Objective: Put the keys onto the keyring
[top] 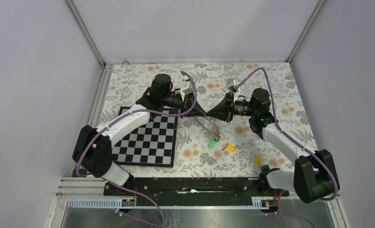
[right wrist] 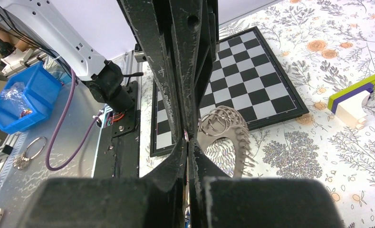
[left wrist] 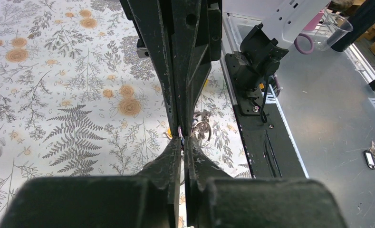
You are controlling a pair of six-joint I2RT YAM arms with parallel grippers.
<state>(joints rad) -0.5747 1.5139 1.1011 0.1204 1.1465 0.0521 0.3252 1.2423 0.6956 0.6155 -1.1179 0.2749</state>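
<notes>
The floral-cloth table point(top: 271, 85) carries a checkerboard point(top: 147, 140) on its left half. The two arms meet tip to tip over the middle, just right of the board's far corner.

The keyring point(right wrist: 222, 122) hangs at that meeting point, its toothed loop dangling to the near side of the fingertips, touching them and clear of the cloth.

The right gripper point(right wrist: 187, 142) is pressed closed, with a thin line of the ring's wire caught between its tips. The left gripper point(left wrist: 184, 145) is drawn in to a narrow slit, nose to nose with the other (whether it also nips the wire I cannot tell).

A green key point(top: 213, 142) and an orange-yellow key point(top: 230, 147) lie loose on the cloth, nearer than the ring and slightly right of it, apart from both grippers.
</notes>
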